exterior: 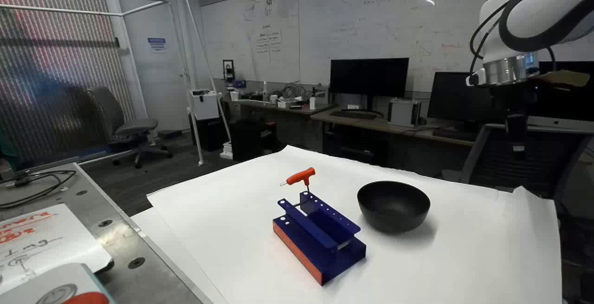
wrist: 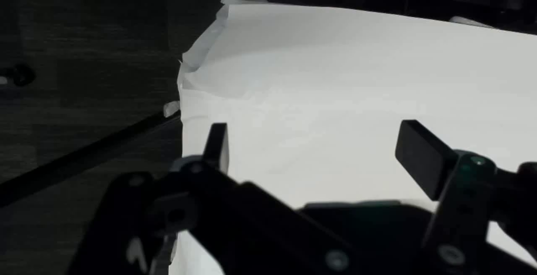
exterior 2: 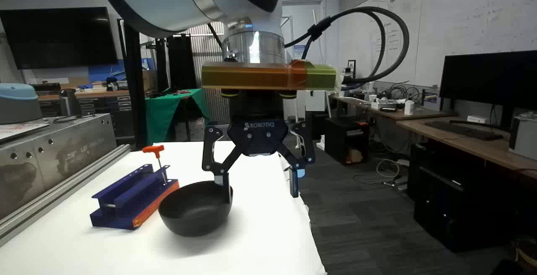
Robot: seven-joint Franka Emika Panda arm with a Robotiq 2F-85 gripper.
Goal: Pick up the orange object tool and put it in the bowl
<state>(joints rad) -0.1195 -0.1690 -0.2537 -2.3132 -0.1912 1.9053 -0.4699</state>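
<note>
Pincer (exterior 2: 260, 190) spread wide: my two black pads (wrist: 423, 157) stand well apart, white sheet (wrist: 335, 77) showing between them in the wrist view. I hang in the air off one side of the matte black bowl (exterior: 393, 206); in an exterior view one of my fingers (exterior 2: 227, 189) passes in front of its rim. Bowl sits upright on the sheet.

Other side of the bowl, near it but apart: blue slotted rack (exterior: 319, 239), orange strip along its base. Task item, the orange T-handle key (exterior: 304, 177), stands at one end of the rack, thin shaft down through the rail nearer the bowl, leaning slightly. Handle clears the rack; a short silver tip juts from one end of it.

Farther from the bowl, past the rack: drilled metal plate (exterior: 121, 243), a handwritten page (exterior: 46, 239) lying on it, red and black marks legible only in part.

Well beyond the bowl in an exterior view: brown-topped desk (exterior: 342, 118) bearing a monitor (exterior: 370, 77) with a dark screen, then a whiteboard (exterior: 325, 30) on the wall, much of its writing too faint to read.
</note>
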